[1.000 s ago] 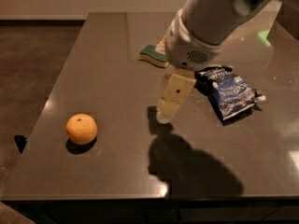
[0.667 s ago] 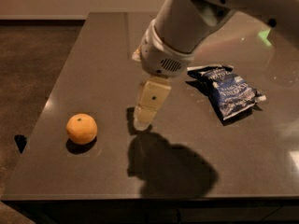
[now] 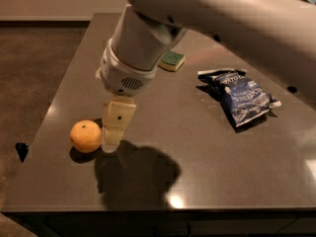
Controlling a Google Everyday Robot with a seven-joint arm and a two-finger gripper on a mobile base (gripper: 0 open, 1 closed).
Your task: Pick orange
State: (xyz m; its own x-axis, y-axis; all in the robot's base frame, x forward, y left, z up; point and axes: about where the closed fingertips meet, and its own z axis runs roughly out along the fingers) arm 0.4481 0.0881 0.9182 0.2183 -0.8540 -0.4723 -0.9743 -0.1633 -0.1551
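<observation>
Camera view: the orange (image 3: 85, 136) is shown resting on the dark table (image 3: 207, 152), near its front corner; the gripper (image 3: 111, 143) is still well above the tabletop just beside the orange, on the side facing the blue chip bag (image 3: 242, 97); contact with the fruit cannot be confirmed; whether the gripper is spread or closed cannot be told; a green-and-yellow sponge (image 3: 172, 60) is seen farther back, partly hidden by the white arm (image 3: 143, 38); the arm's shadow is cast on the tabletop below the gripper.
</observation>
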